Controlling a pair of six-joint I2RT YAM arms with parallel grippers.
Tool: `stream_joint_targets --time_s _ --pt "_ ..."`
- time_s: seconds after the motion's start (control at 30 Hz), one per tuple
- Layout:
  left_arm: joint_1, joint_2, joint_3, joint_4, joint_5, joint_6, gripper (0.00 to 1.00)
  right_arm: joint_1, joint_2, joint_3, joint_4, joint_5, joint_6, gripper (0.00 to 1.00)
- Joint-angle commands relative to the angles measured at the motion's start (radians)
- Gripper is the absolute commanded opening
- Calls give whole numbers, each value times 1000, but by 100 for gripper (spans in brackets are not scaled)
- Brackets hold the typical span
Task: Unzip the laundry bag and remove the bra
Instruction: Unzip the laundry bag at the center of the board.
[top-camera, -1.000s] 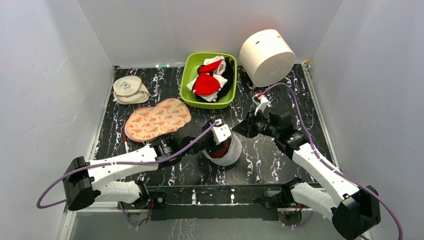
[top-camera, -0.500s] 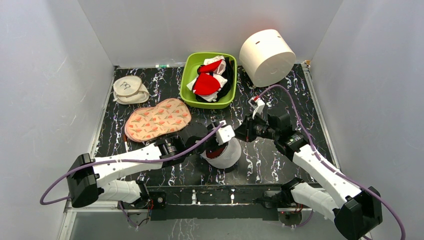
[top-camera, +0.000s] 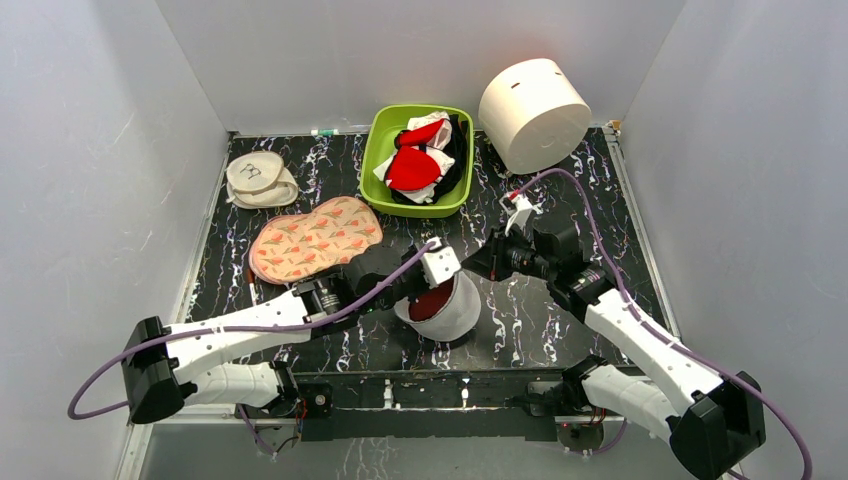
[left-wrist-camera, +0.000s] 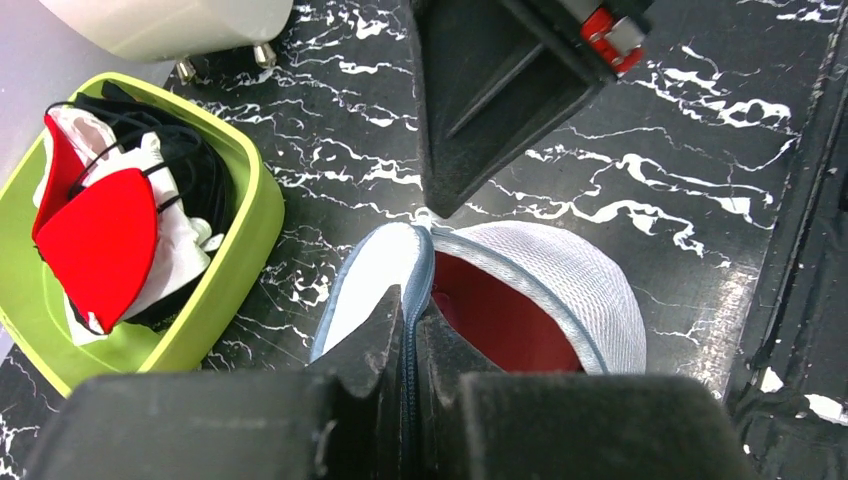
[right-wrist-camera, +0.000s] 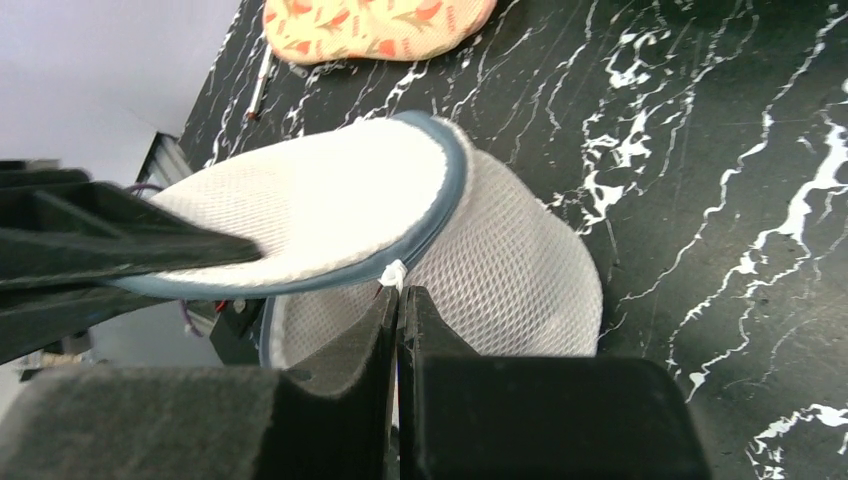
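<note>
1. The laundry bag (top-camera: 452, 314) sits by the middle of the tabletop's (top-camera: 545, 325) near edge, tilted. Its round lid (right-wrist-camera: 320, 215) is raised off the body, so the zip looks mostly undone.
2. The left gripper (left-wrist-camera: 409, 325) is closed tight on the lid's grey-blue rim (left-wrist-camera: 426, 262) and holds the lid up on the bag's left side.
3. The right gripper (right-wrist-camera: 399, 300) is closed too, at the rim close to the left gripper. It seems to pinch a small white tab (right-wrist-camera: 393, 271) there, probably the zip pull.
4. The bra (left-wrist-camera: 495, 322) is inside the bag. It shows as a dark red mass in the gap between the lid and the mesh wall.
5. The gap opens toward the left gripper, and the bra lies just past those fingertips, down and to their right.
6. The right gripper has the mesh wall between it and the bra, so the left arm is better placed to reach in.
7. Both grippers are busy, so I judge one must let go before it can reach in.
</note>
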Motion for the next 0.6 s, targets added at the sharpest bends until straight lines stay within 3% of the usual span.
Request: stream_joint_targets --time_s 0.0,0.33,0.57 --pt "-5 -66 7 47 41 -10 0 1 7 22 117 111 6 0" --pt "-5 -129 -19 89 64 -24 0 -4 119 22 225 219 -25 0" --pt "-5 -119 -36 121 -28 -18 0 -8 157 70 202 192 -62 0"
